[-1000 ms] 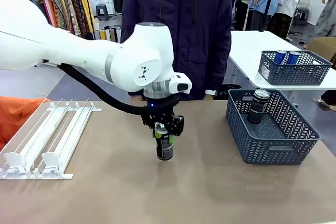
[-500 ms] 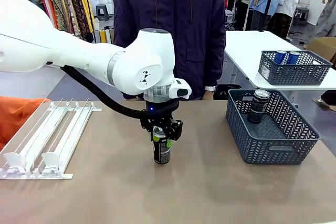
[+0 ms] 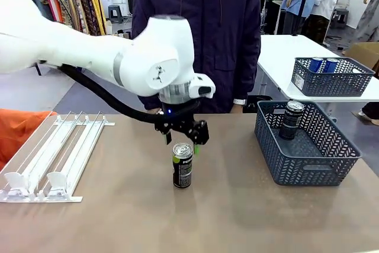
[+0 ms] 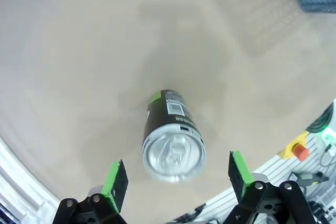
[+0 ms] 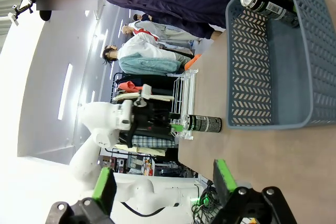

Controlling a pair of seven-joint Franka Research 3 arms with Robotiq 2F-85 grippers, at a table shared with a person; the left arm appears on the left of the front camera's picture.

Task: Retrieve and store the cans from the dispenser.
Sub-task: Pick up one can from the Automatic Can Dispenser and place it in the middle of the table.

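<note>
left wrist view: claw point(image 4: 176, 181) gapes above can point(image 4: 172, 137).

Dark can point(image 3: 182, 165) upright mid-table

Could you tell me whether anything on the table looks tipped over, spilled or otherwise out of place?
Nothing stands out. One dark can stands upright on the bare table, just under the open left gripper. Another can stands upright inside the grey basket. The dispenser lies flat with its lanes empty.
</note>
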